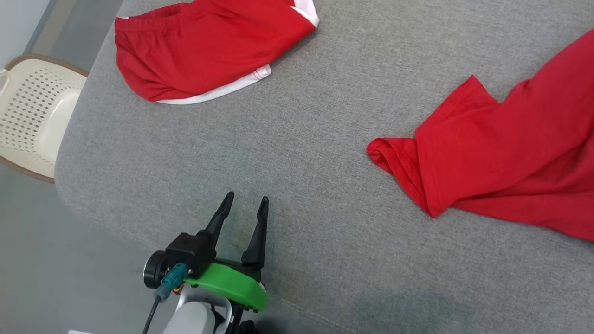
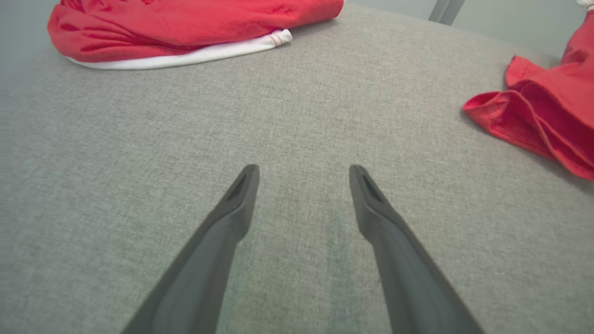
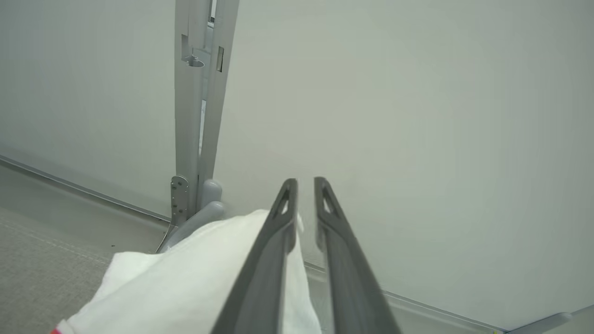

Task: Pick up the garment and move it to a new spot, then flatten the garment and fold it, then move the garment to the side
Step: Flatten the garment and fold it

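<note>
Hovering left of the rumpled red cotton garment [image 1: 501, 153], the left gripper [image 1: 248, 196] is spread apart, empty; flattening and folding remain.

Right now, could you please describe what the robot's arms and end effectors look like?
The left end effector has two long, dark, tapering fingers on a black body, seated on a bright green bracket, with a teal connector and a dark cable beside a pale forearm. The right end effector is equally dark and slender, with slotted tips.
</note>
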